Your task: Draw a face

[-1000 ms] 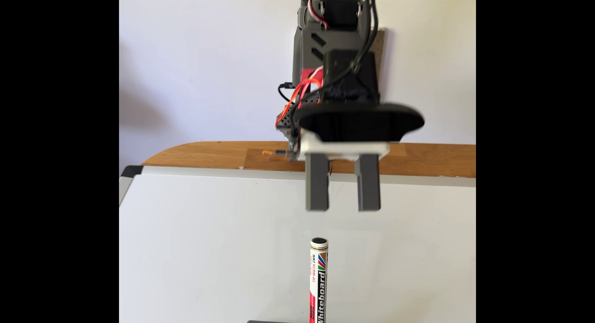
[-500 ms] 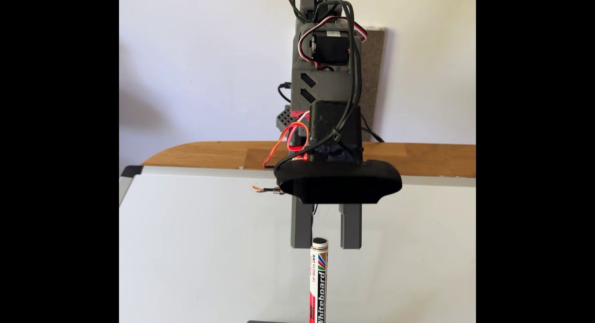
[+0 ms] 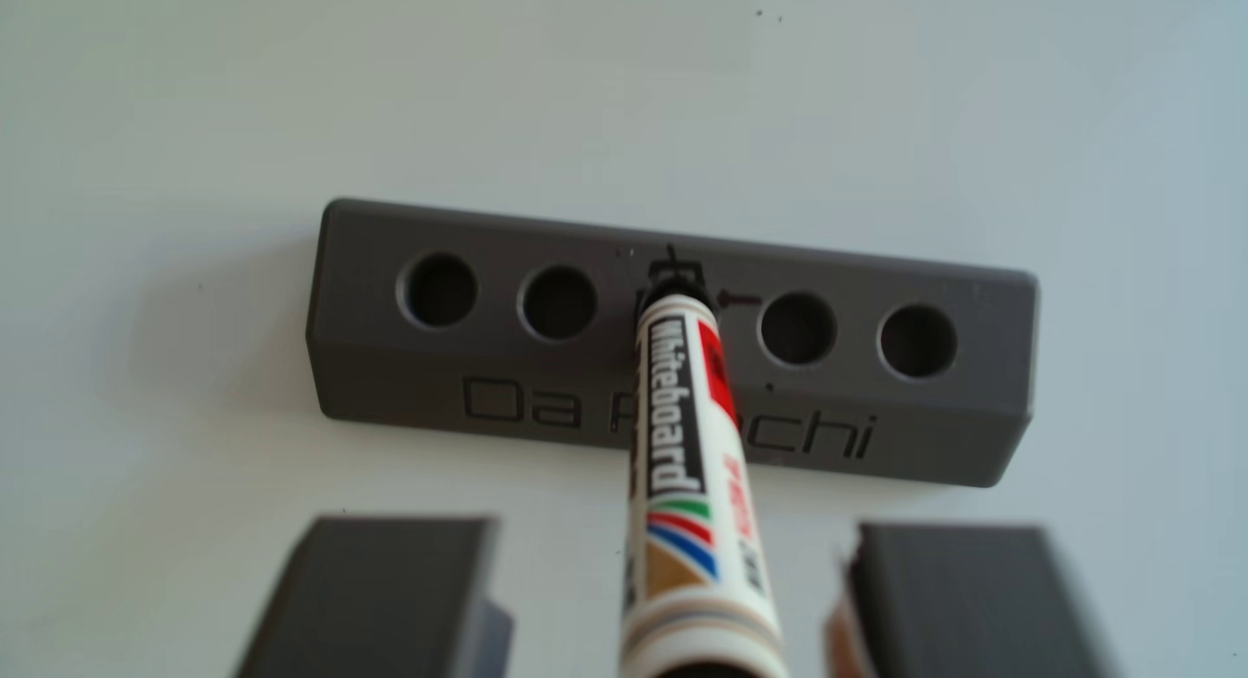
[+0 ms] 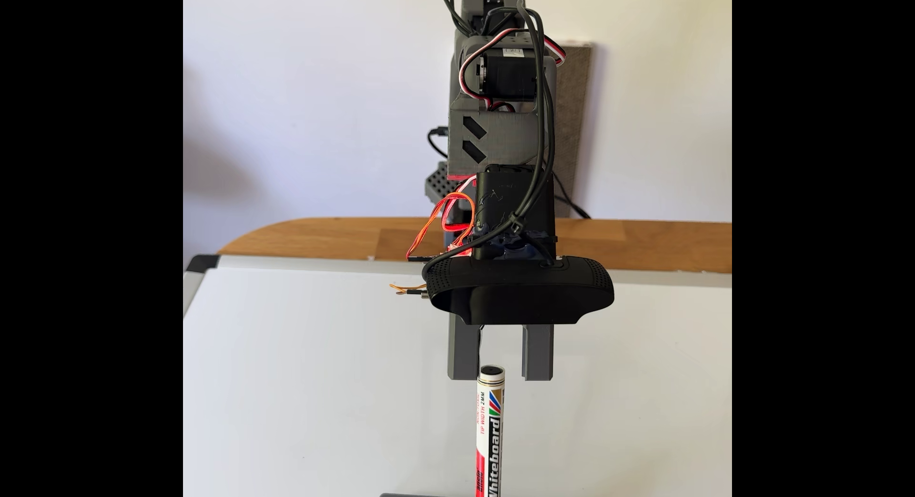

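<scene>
The whiteboard marker stands upright, its long axis vertical, tip down in the middle hole of a grey holder block and its black-ringed butt end pointing straight up. In the fixed view that top end sits just below the pincer, between its two grey fingers and nearer the one on the picture's left. The pincer is open, fingers spread wide with the marker's top in the gap and touching neither that I can see.

In the other view, looking down past the fingertips, the marker rises from the block toward the camera between the two fingers, with two empty holes on each side of it. The block lies flat on the whiteboard, which rests on the wooden counter.

Against a second ago, the arm has dropped: the pincer hung well above the marker then, and is now level with its top. Over the last half second it has hardly shifted. The marker has not moved.
</scene>
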Controlling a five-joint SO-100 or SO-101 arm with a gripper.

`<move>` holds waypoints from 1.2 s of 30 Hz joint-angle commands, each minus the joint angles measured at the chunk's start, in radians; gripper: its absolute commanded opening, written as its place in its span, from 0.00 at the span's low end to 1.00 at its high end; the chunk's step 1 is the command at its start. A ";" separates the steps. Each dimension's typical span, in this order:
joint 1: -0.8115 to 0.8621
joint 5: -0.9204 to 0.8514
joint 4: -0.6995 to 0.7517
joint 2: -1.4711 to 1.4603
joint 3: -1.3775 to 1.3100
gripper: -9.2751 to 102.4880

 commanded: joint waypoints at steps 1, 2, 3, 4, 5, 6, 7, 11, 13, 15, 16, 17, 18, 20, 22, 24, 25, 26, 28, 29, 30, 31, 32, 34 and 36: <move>0.003 -0.006 -0.011 0.028 0.003 0.93; 0.003 -0.006 -0.012 0.029 0.012 0.93; 0.002 -0.006 -0.012 0.029 0.018 0.93; 0.000 -0.006 -0.012 0.028 0.021 0.94; 0.000 -0.006 -0.012 0.025 0.021 0.94; -0.002 -0.006 -0.012 0.023 0.021 0.94; -0.002 -0.006 -0.012 0.023 0.021 0.94; 0.003 -0.006 -0.012 0.021 0.021 0.93; 0.005 -0.006 -0.012 0.020 0.021 0.93; 0.006 -0.006 -0.009 0.020 0.023 0.93; 0.006 -0.006 -0.008 0.020 0.023 0.93; 0.006 -0.006 -0.005 0.020 0.023 0.93; 0.006 -0.006 -0.002 0.020 0.023 0.93; 0.006 -0.006 0.000 0.011 0.032 0.93; 0.006 -0.006 0.000 0.003 0.043 0.93; 0.006 -0.006 0.000 0.002 0.055 0.93; 0.006 -0.006 0.000 0.003 0.060 0.93; 0.006 -0.006 0.000 0.003 0.060 0.93; 0.006 -0.006 0.000 0.003 0.060 0.93; 0.006 -0.006 0.000 0.003 0.060 0.93; 0.006 -0.006 0.000 0.003 0.060 0.93; 0.006 -0.006 0.000 0.003 0.060 0.93; 0.006 -0.006 0.000 0.003 0.058 0.93; 0.008 -0.006 -0.003 0.008 0.058 0.93; 0.008 -0.006 -0.003 0.006 0.058 0.93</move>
